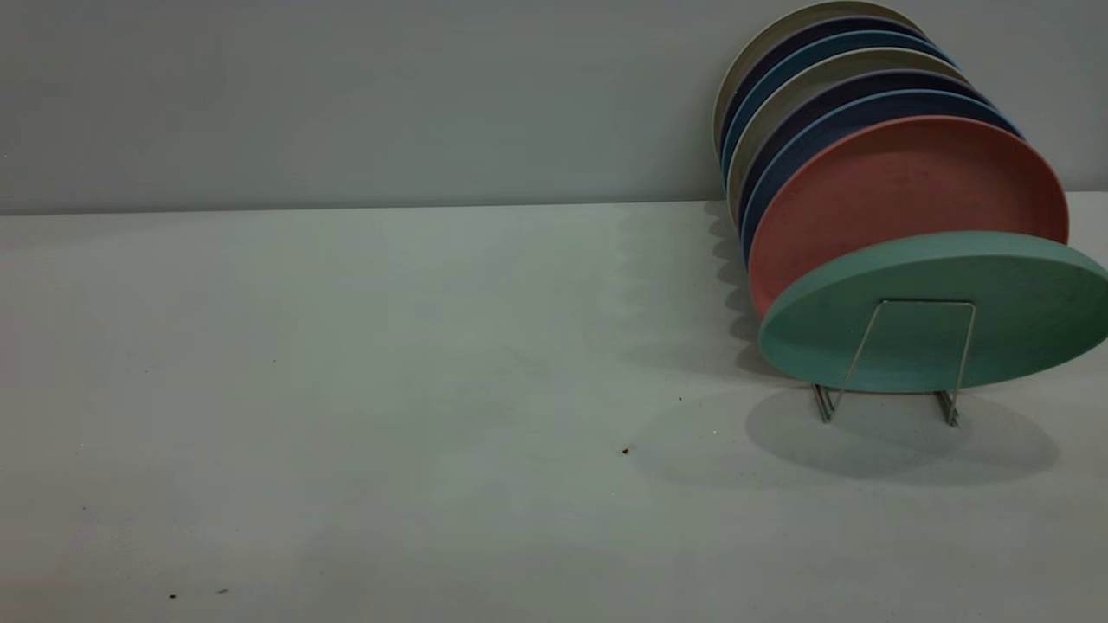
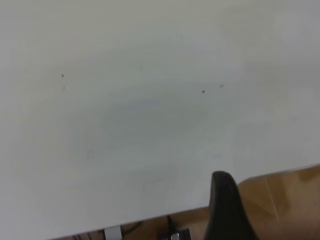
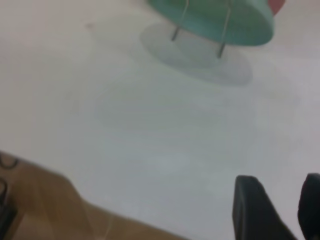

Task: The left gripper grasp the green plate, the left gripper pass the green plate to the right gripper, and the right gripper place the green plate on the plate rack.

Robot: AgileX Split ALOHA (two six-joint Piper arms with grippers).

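Note:
The green plate (image 1: 995, 294) rests at the front of the plate rack (image 1: 952, 407), behind its front wire loop, tilted well over from upright. It also shows far off in the right wrist view (image 3: 215, 15) with two rack wires (image 3: 225, 30) across it. Neither gripper appears in the exterior view. My right gripper (image 3: 280, 179) is open and empty, high over bare table, well away from the rack. My left gripper (image 2: 275, 185) shows only one finger (image 2: 225, 200), with nothing beside it, over the table's edge.
Behind the green plate stand a salmon-pink plate (image 1: 900, 190) and several blue, dark and beige plates (image 1: 831, 95) in the same rack. The white table (image 1: 389, 389) runs left of the rack. Wooden floor (image 2: 285, 200) lies past the table's edge.

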